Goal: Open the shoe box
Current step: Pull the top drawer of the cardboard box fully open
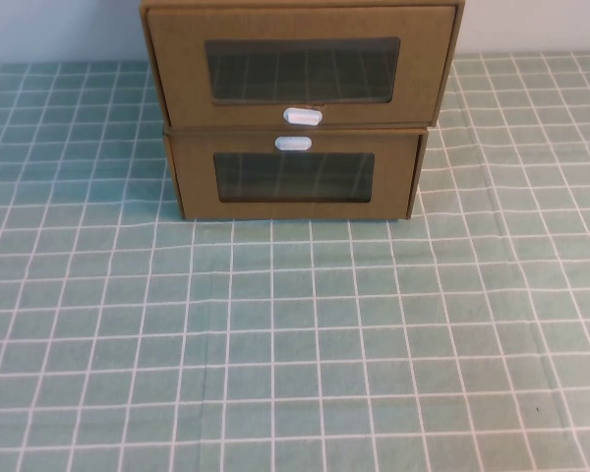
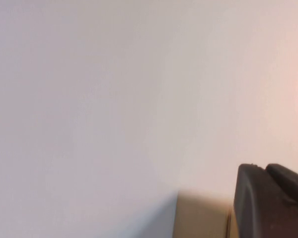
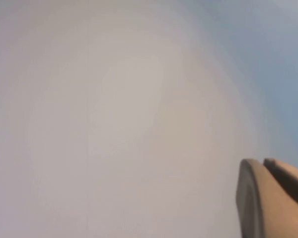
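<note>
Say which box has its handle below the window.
The upper box: white handle under the window; the lower box has it above. Left hand and right hand are outside the high view.

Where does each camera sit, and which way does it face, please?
High view: raised on the robot's side, angled down at two stacked boxes on a checked cloth; no arm shows.
Left wrist view: on the left arm, facing a pale wall and a cardboard edge; the left gripper shows partly.
Right wrist view: on the right arm, facing only wall; the right gripper, fingers shut, shows partly.
Shared: both wrist views see the wall; both grippers are outside the high view.
</note>
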Robot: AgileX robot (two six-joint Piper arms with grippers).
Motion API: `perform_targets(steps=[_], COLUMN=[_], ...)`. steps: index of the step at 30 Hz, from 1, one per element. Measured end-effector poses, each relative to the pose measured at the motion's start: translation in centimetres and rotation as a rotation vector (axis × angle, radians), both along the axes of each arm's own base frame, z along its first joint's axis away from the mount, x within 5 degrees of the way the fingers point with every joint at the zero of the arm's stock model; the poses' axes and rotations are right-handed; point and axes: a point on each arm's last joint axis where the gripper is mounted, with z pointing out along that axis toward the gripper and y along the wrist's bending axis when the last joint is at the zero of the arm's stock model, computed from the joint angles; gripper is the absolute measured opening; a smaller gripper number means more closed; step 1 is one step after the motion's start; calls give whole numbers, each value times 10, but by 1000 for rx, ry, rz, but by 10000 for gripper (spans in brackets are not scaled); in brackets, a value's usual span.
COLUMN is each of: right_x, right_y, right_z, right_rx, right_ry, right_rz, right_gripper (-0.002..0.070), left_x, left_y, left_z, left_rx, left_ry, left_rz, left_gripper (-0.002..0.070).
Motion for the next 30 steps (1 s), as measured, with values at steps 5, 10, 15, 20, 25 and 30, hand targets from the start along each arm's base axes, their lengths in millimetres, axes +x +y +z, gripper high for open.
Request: perform_targets(steps=[5, 10, 15, 20, 25, 30], right_x=[-19, -52, -68, -32, 33, 83], right_y=[-1, 0, 3, 6, 6, 4], right_z=[38, 111, 195, 248, 256, 237], right_rx=[99, 191, 180, 141, 158, 140], right_ry=[-213, -292, -236, 113, 539, 757], right_rz=[90, 233, 261, 199, 145, 83], right_gripper=[-13, -13, -13, -13, -14, -14], left_x=[-15, -40, -37, 4, 62, 118], left_y=[3, 6, 5, -3, -14, -23], left_z=[36, 97, 159, 198, 212, 193], left_rx=[-52, -62, 3, 91, 169, 183], left_ry=[-188, -309, -293, -1, 409, 603], left_rz=[-10, -12, 33, 25, -19, -42], left_gripper=[-4, -4, -4, -4, -4, -4])
